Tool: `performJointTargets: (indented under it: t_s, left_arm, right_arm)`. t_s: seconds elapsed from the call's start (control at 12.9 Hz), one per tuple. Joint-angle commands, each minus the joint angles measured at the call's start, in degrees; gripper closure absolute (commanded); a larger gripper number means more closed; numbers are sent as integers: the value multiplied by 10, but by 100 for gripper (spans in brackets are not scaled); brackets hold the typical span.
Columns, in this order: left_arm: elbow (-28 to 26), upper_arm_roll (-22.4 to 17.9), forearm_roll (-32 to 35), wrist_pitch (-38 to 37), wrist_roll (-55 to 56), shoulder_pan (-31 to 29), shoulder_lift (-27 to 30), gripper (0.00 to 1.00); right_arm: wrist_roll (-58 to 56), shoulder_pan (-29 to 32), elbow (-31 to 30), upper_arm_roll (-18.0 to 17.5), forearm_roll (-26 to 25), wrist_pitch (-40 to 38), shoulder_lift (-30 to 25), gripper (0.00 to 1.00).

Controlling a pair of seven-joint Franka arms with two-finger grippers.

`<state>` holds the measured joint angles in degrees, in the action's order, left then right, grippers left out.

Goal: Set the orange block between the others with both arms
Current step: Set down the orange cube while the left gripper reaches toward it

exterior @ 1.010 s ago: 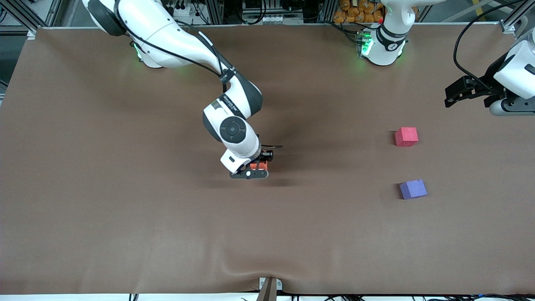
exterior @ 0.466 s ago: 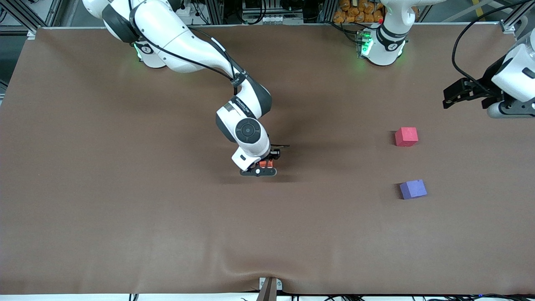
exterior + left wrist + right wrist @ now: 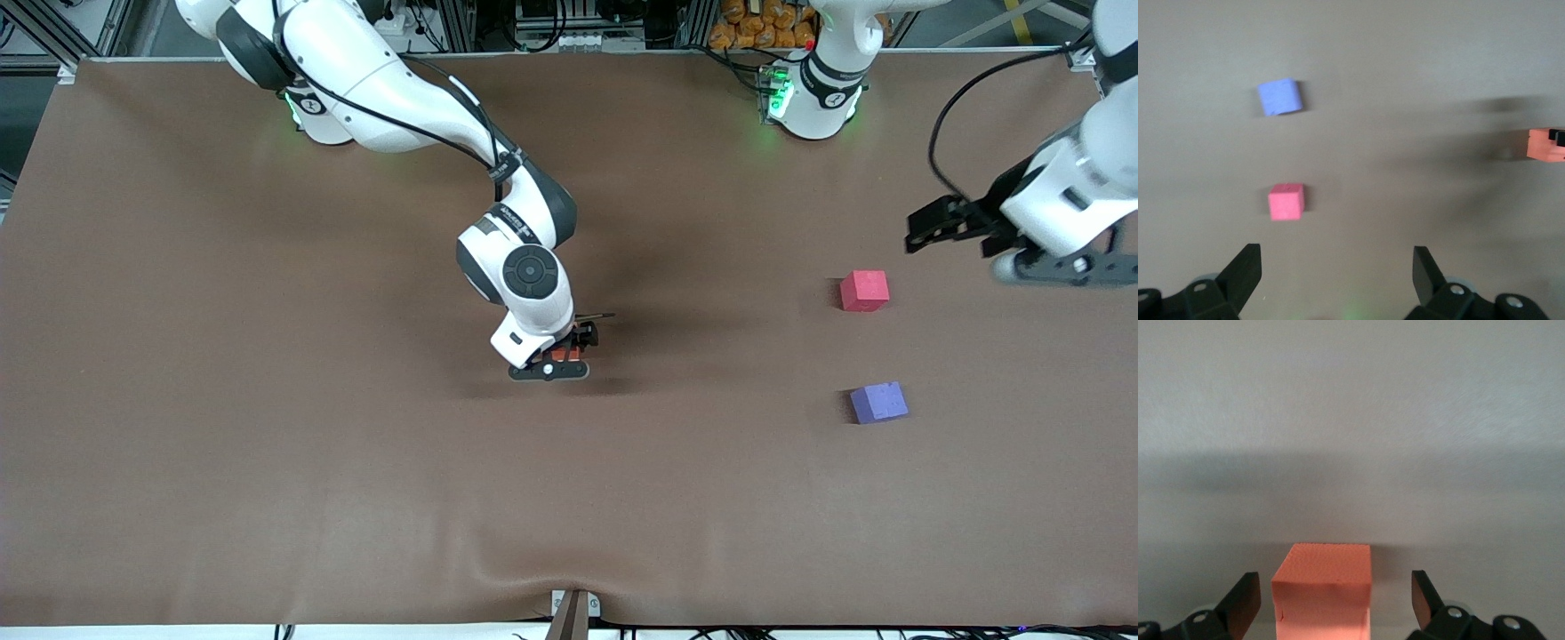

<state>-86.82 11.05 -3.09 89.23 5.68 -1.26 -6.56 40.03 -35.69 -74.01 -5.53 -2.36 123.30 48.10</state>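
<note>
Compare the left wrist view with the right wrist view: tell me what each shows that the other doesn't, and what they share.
Only the left wrist view: the small purple foam cube, the small pinkish-red foam cube, and the open left gripper over the brown table.

Only the right wrist view: the open right gripper, fingers standing clear on either side of the block.

Both: the small orange foam cube, resting on the table.

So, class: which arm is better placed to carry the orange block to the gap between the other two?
Left. Its open end effector hangs by the red block and purple block; the right end effector has released the orange block mid-table.
</note>
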Motion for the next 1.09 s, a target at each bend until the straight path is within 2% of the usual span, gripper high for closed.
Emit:
performJointTargets:
  t_s: [0.0, 0.23, 0.54, 0.7, 0.85, 1.01]
  left_arm:
    - [7, 2, -8, 46, 6, 38, -50, 0]
    - [7, 2, -9, 106, 12, 89, -108, 0]
    - [13, 1, -5, 214, 140, 169, -201, 0]
    - [40, 1, -4, 271, 215, 214, -253, 0]
    - [99, -7, -2, 298, 260, 272, -316, 0]
    - [128, -37, -1, 336, 309, 337, -355, 0]
  right_arm:
    - [4, 30, -6, -4, -5, -60, -66, 0]
    - [-12, 97, -7, -8, -1, -109, -102, 0]
    - [-116, 204, -7, -6, -2, -177, -127, 0]
    - [-182, 268, -8, -5, -3, -198, -137, 0]
    - [-244, 328, -8, -4, -6, -211, -143, 0]
    - [-309, 391, -8, -4, -7, -212, -145, 0]
